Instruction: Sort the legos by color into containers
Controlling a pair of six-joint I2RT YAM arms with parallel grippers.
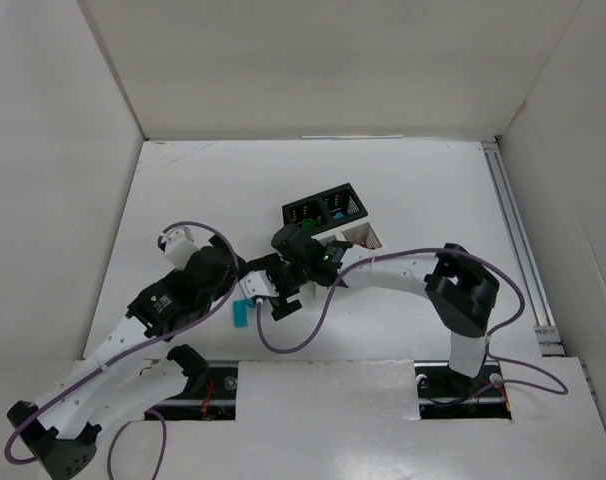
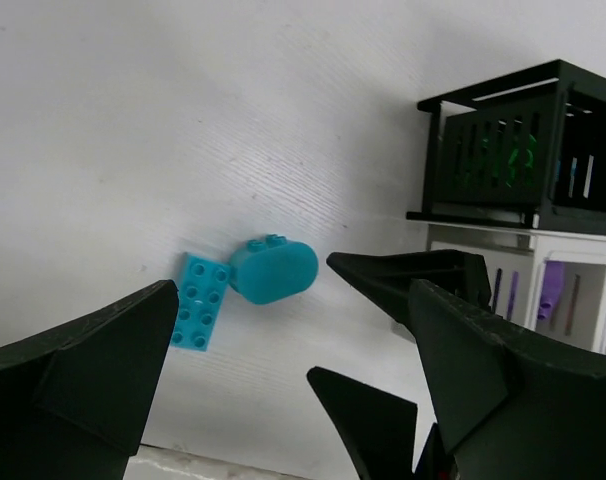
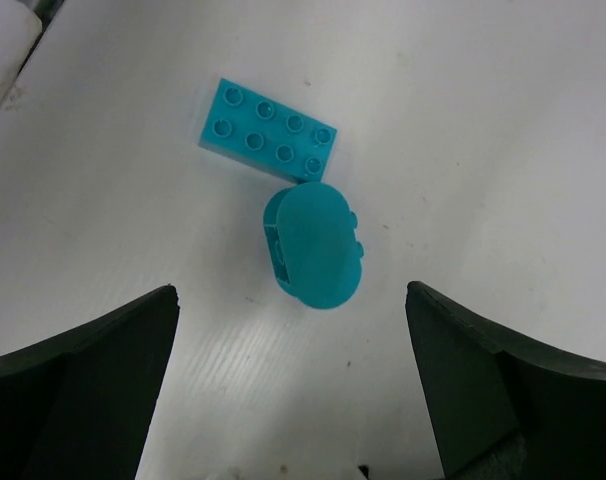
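Two teal legos lie touching on the white table: a flat studded brick (image 3: 268, 130) and a rounded brick (image 3: 313, 245) on its side. Both show in the left wrist view, the brick (image 2: 201, 302) and the rounded one (image 2: 273, 270); the top view shows the flat brick (image 1: 242, 313). My right gripper (image 3: 293, 400) is open and empty just above and short of the rounded brick. My left gripper (image 2: 283, 400) is open and empty beside them, with the right gripper's fingers (image 2: 403, 285) in front of it. The black bin (image 1: 323, 208) and white bin (image 1: 363, 238) stand behind.
The black bin (image 2: 523, 150) holds green legos, and a purple one (image 2: 550, 290) shows through the slots of the white bin (image 2: 543, 300). Both arms crowd together at mid-table (image 1: 273, 275). White walls enclose the table; a rail (image 1: 513, 240) runs along the right side.
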